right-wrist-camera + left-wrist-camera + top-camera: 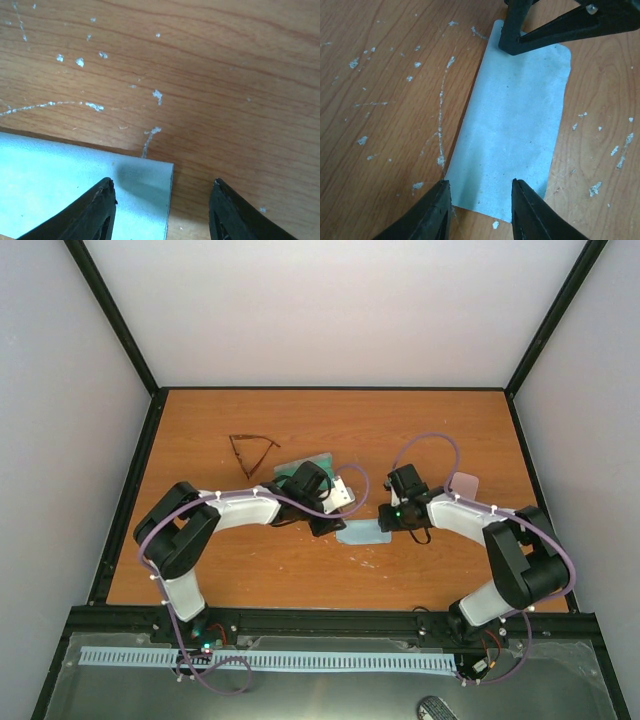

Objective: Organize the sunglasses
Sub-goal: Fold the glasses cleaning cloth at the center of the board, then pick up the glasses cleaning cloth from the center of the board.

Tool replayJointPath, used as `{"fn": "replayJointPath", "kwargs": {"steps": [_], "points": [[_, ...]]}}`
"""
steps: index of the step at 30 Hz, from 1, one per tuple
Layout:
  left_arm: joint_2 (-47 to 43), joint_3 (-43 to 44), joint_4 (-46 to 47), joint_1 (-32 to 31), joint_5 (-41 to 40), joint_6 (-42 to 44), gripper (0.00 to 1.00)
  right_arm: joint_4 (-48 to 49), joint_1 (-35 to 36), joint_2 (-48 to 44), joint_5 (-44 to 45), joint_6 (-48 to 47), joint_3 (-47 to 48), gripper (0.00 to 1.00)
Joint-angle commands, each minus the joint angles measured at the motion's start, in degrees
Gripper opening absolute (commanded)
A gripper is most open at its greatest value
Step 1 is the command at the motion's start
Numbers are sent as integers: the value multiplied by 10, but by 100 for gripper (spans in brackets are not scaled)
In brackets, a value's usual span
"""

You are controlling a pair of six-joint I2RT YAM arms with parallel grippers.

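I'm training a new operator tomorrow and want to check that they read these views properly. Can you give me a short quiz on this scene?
1. True or false: the left claw is shut on the blue cloth.
2. Where do the brown sunglasses lie?
A. in the left claw
B. on the bare table, apart from both claws
C. on the blue cloth
3. Fill in: the right claw, over a corner of the blue cloth, is ___.

Key
1. False: it is open, with its jaws apart over the cloth's near edge.
2. B
3. open
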Motion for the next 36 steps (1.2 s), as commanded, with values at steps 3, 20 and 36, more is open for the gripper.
{"fn": "replayJointPath", "kwargs": {"steps": [3, 20, 36], "points": [[13, 18, 14, 9, -3, -9, 34, 13, 2, 22, -2, -11, 10, 49], [22, 20, 15, 17, -3, -11, 34, 7, 11, 46, -38, -13, 7, 24], [45, 26, 12, 16, 2, -13, 37, -8, 12, 22, -23, -11, 7, 3]]}}
